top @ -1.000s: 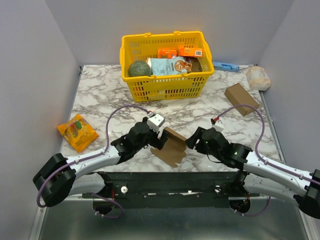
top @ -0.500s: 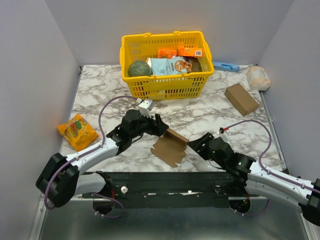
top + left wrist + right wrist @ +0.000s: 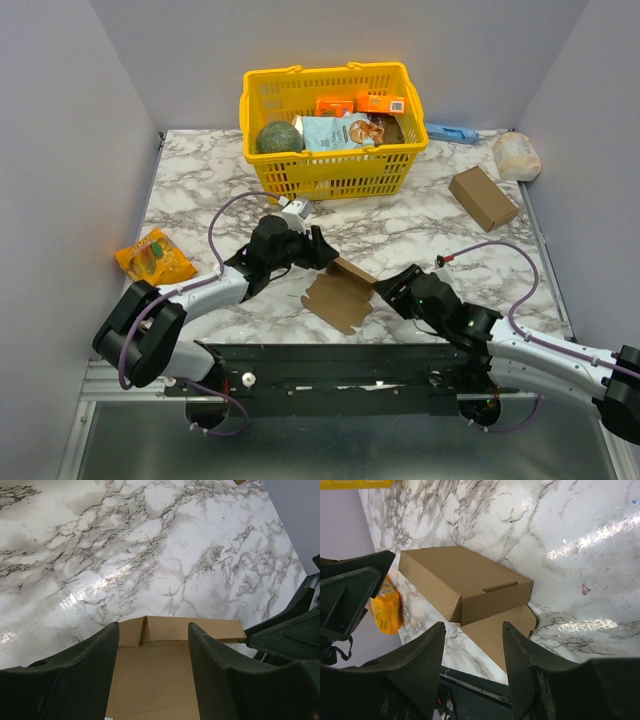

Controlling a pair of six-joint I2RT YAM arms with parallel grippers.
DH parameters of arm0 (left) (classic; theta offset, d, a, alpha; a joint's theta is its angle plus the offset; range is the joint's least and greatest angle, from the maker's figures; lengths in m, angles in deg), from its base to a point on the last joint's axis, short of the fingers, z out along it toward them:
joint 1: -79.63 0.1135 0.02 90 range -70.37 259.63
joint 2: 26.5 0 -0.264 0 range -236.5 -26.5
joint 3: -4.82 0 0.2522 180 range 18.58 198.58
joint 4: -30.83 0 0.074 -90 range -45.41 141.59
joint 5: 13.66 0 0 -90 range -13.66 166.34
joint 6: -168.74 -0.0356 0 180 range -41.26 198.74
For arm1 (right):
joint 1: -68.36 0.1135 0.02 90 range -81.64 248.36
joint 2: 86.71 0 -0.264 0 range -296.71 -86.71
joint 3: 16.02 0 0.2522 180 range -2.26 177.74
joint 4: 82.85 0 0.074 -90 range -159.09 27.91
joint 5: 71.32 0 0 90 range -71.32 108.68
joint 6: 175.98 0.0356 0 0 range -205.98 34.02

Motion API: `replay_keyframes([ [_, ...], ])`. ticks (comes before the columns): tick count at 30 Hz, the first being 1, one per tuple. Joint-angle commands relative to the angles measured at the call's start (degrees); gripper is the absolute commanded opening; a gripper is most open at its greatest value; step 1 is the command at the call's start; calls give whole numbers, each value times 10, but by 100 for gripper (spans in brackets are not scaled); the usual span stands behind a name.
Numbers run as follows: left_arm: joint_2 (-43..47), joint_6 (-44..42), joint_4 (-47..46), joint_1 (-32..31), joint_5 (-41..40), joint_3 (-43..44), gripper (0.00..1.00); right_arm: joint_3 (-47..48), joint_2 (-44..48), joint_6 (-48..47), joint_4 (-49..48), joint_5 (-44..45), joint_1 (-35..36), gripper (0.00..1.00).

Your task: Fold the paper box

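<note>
The marble desk carries a yellow basket of groceries at its far edge. Close to the near edge, about midway along it, lies the paper box, one part raised over a flat flap. The left gripper stands at its far-left side and the right gripper at its right end. Both have their jaws parted and clamp nothing, though whether the left fingertips touch the cardboard is unclear. A blocky brown carton sits toward the right edge, and an orange snack packet by the left edge.
</note>
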State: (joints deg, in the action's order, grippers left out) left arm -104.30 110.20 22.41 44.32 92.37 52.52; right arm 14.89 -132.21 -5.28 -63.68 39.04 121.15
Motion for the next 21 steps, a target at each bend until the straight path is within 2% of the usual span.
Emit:
replay_keyframes([
  [1, -11, 0, -25, 4, 25, -12, 63, -6, -5, 22, -9, 28, -1, 57],
  [21, -64, -20, -46, 7, 29, -33, 49, -32, -24, 62, -3, 21, -1, 54],
])
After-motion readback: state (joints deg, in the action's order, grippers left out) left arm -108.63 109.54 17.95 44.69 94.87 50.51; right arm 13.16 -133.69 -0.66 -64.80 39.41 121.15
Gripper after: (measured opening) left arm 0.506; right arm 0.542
